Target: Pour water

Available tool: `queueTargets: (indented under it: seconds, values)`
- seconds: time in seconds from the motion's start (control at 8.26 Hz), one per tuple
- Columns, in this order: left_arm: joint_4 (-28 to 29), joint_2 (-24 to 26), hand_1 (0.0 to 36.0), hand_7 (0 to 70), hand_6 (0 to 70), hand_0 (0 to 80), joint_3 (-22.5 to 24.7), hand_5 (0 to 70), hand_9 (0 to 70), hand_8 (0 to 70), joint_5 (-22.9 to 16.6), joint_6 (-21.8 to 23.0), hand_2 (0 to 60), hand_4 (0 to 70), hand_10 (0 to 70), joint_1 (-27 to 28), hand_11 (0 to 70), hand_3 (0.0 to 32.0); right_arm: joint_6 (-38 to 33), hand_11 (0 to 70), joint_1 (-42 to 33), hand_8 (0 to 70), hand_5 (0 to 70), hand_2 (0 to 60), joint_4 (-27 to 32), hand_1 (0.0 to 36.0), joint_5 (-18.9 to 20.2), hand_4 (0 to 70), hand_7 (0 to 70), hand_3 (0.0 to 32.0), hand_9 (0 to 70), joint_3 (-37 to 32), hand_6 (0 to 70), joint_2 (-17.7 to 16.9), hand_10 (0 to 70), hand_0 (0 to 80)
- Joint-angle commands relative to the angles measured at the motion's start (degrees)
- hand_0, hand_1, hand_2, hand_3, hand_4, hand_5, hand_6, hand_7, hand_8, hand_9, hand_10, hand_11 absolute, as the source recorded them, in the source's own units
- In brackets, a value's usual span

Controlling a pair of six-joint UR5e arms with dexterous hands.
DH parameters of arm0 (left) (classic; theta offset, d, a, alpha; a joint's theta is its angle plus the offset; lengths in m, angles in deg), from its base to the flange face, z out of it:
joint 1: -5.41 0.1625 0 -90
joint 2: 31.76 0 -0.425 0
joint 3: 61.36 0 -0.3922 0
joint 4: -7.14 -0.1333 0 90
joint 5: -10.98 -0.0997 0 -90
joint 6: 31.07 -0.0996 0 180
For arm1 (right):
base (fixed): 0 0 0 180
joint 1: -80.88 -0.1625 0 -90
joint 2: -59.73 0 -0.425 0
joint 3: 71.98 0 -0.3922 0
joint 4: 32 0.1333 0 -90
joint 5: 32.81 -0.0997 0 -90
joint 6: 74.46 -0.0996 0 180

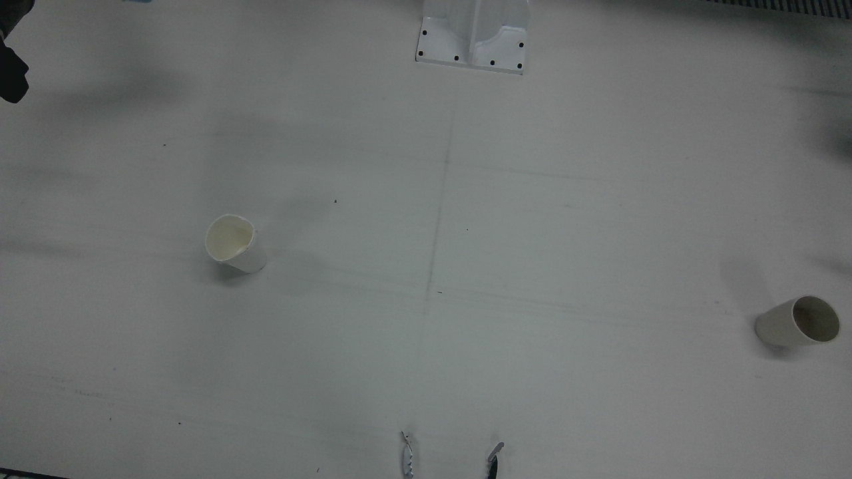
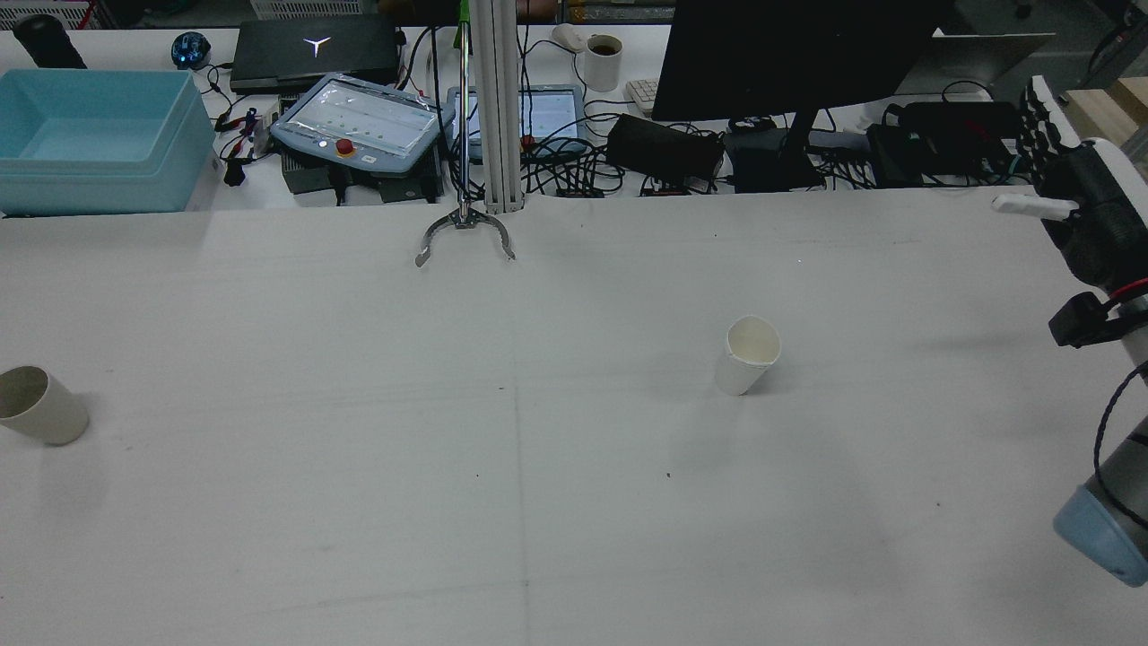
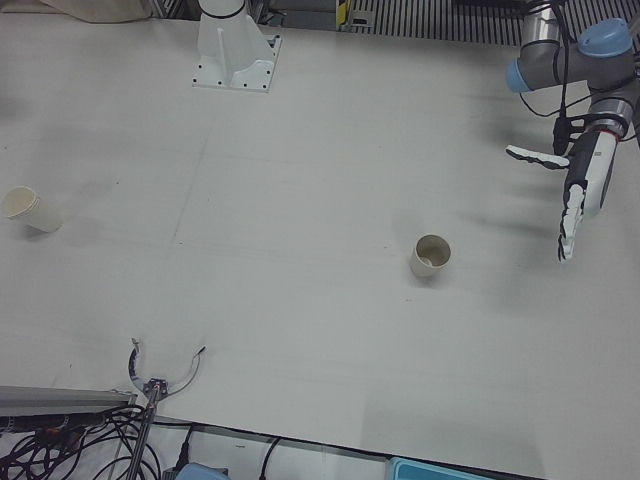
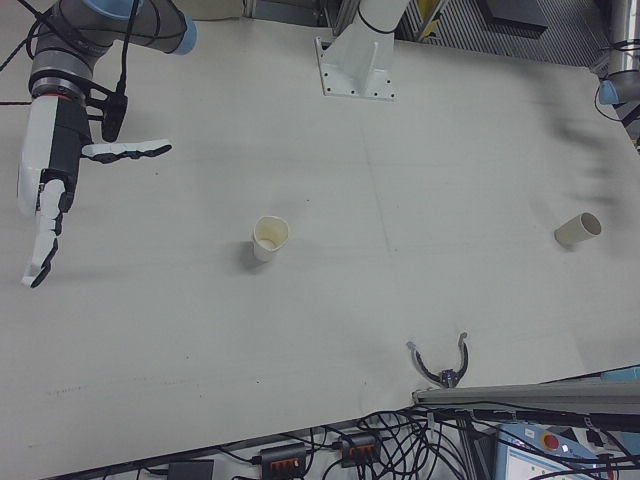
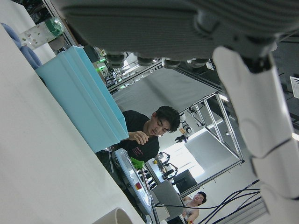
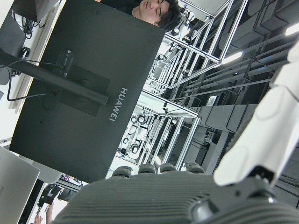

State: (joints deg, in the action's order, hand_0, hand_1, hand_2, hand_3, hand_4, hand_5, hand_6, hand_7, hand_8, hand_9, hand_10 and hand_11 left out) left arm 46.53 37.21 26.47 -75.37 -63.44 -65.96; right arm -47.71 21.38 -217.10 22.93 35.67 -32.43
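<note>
Two paper cups stand on the table, well apart: one (image 1: 234, 243) before the right hand (image 4: 50, 170), the other (image 1: 799, 322) near the left hand (image 3: 580, 190). Both hands are spread and empty. The cups probably crush easily, so I would grasp mid-wall, gently; water level is unclear.

Two paper cups stand on the table, one cup (image 1: 234, 243) on the robot's right half and another cup (image 1: 799, 322) far out on its left, and two hands
</note>
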Motion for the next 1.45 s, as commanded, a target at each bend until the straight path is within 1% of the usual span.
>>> queueTargets:
  seconds: [0.0,0.12,0.24,0.36,0.48,0.61,0.85,0.97,1.09,1.21,1.33]
  values:
    - [1.7,4.2,13.6,0.6,0.0,48.0,-6.9,0.0,0.0,0.0,-0.6,-1.1,0.0,0.0,2.4,2.1,5.2,8.2,0.1,0.0,1.5,0.0,2.6,0.0,0.0,8.8,-0.1,0.0,0.0,0.0,0.0,-0.1,0.0,0.0,0.0,43.2]
    - [1.7,6.2,13.5,0.8,0.0,47.8,-8.6,0.0,0.0,0.0,-0.6,-1.6,0.0,0.0,2.6,2.6,5.4,8.2,0.1,0.0,1.5,0.0,2.9,0.0,0.0,8.8,-0.1,0.0,0.0,0.0,0.0,-0.2,0.0,0.0,0.0,43.0]
    - [1.9,7.5,13.7,0.9,0.0,47.9,-9.8,0.1,0.0,0.0,-0.5,-2.9,0.0,0.0,2.5,4.9,5.3,8.0,0.2,0.0,1.9,0.0,2.8,0.0,0.0,8.8,-0.1,0.0,0.0,0.0,0.0,-0.3,0.0,0.0,0.0,43.0]
    - [2.2,7.8,13.7,1.3,0.0,47.8,-11.3,0.2,0.0,0.0,-0.1,-3.0,0.0,0.0,2.7,6.6,5.6,7.8,0.1,0.0,1.9,0.0,2.9,0.0,0.0,8.7,-0.1,0.0,0.0,0.0,0.0,-0.3,0.0,0.0,0.0,42.9]
    - [2.6,10.1,13.7,0.9,0.0,47.9,-14.0,0.1,0.0,0.0,0.0,-3.1,0.0,0.0,2.7,6.9,5.6,8.2,0.6,0.0,2.0,0.0,2.7,0.0,0.0,8.7,-0.1,0.0,0.0,0.0,0.0,-0.3,0.0,0.0,0.0,42.9]
    - [2.8,11.8,13.6,0.9,0.0,47.9,-15.2,0.0,0.0,0.0,0.0,-3.1,0.0,0.0,2.7,7.0,5.7,8.2,0.7,0.0,2.4,0.0,2.9,0.0,0.0,8.6,-0.1,0.0,0.0,0.0,0.0,-0.3,0.0,0.0,0.0,42.9]
    - [2.7,13.4,13.4,0.7,0.0,47.7,-15.3,0.3,0.0,0.0,0.0,-4.3,0.0,0.0,2.7,7.2,5.5,8.2,0.7,0.0,2.2,0.0,3.2,0.0,0.0,8.6,-0.1,0.0,0.0,0.0,0.0,-0.3,0.0,-0.1,0.0,42.8]
    - [2.7,13.4,13.7,1.0,0.0,48.1,-15.5,0.4,0.0,0.0,0.2,-4.6,0.0,0.0,2.5,9.0,5.3,8.2,0.7,0.0,2.4,0.0,3.0,0.0,0.0,8.6,-0.1,0.0,0.0,0.0,0.0,-0.3,0.0,0.0,0.0,42.7]
    - [2.8,13.5,14.1,1.3,0.0,48.1,-16.6,0.6,0.0,0.0,1.4,-4.6,0.0,0.0,2.6,10.1,5.5,8.0,0.7,0.0,2.5,0.0,2.8,0.0,0.0,8.6,-0.1,0.0,0.0,0.0,0.0,-0.3,0.0,0.0,0.0,42.6]
    - [3.4,14.2,14.0,1.2,0.0,47.9,-18.0,0.0,0.0,0.0,1.4,-4.6,0.0,0.0,2.7,11.6,5.7,7.2,0.8,0.0,2.4,0.0,3.1,0.0,0.0,8.5,-0.1,0.0,0.0,0.0,0.0,-0.3,0.0,0.0,0.0,42.6]
    - [3.5,14.6,13.9,0.9,0.0,47.8,-18.4,0.0,0.0,0.0,2.5,-4.6,0.0,0.0,2.9,12.0,5.9,7.8,0.7,0.0,2.4,0.0,3.2,0.0,0.0,8.5,-0.1,0.0,0.0,0.0,0.0,-0.3,0.0,0.0,0.0,42.6]
